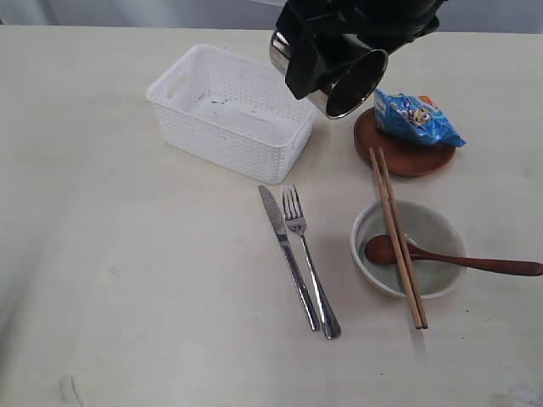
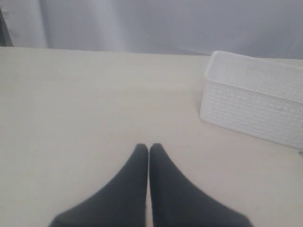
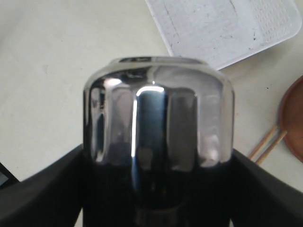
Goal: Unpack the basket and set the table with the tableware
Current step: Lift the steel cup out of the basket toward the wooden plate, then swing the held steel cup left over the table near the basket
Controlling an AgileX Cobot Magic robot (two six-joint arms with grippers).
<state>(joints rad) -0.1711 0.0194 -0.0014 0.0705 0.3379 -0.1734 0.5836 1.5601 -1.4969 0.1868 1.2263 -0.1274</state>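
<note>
I read the table [image 1: 127, 280] so: basket [image 1: 229, 110] rear left; knife [image 1: 288, 257] and fork [image 1: 310, 263] side by side before it; bowl [image 1: 437, 231] to their right — spoon [image 1: 462, 261] in it, chopsticks [image 1: 397, 237] across it; packet [image 1: 417, 117] on plate [image 1: 407, 159] behind; cup [image 1: 355, 83] aloft between basket and plate.

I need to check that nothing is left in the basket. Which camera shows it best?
The exterior view: it looks down into almost the whole basket, and the interior looks empty. The left wrist view shows only its outer walls; the right wrist view shows part of the floor beyond the steel cup.
</note>
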